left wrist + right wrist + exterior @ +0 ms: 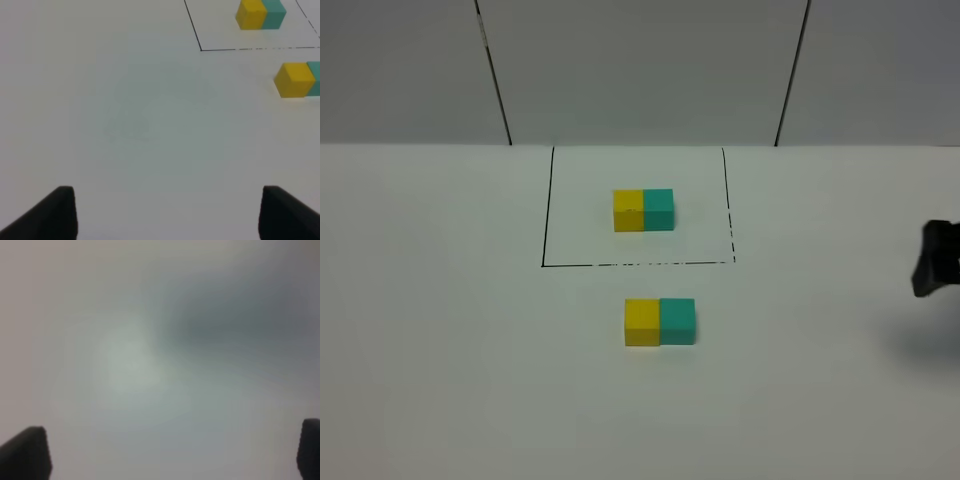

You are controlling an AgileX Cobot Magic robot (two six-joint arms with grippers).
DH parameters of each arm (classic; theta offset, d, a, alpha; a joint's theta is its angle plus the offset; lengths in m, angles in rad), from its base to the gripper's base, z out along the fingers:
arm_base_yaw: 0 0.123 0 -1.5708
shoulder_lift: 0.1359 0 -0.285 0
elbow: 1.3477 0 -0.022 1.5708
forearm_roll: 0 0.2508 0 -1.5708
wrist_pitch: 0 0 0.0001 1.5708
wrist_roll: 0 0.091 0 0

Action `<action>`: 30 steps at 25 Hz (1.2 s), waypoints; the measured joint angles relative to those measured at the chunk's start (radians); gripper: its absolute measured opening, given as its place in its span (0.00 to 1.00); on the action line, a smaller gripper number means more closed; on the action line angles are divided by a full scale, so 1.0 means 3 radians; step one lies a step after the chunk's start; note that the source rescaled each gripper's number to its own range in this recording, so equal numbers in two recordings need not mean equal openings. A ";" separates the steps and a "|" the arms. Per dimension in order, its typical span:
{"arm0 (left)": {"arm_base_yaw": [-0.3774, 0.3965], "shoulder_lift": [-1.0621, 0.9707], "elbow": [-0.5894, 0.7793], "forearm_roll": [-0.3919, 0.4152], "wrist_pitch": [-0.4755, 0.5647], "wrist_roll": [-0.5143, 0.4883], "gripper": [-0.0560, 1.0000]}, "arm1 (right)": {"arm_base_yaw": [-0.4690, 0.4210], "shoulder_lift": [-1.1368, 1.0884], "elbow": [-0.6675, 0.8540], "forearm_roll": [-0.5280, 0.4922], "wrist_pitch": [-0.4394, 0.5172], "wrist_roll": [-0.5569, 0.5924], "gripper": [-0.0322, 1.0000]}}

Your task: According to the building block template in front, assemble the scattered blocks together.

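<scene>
At far right we see only a dark sliver of the right gripper, cut off; both grippers gape wide, empty. The 2 scattered blocks sit joined just outside the framed building block template, with bare table all round.

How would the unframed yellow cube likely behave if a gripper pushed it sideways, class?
The yellow cube would probably slide rather than roll, given its flat faces. It touches the teal cube, so that would likely shift too. It looks rigid.
</scene>
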 joint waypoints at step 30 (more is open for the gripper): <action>0.0000 0.0000 0.0000 0.0000 0.0000 -0.0003 0.66 | -0.0063 -0.4481 0.2139 -0.0369 0.0094 0.0039 0.85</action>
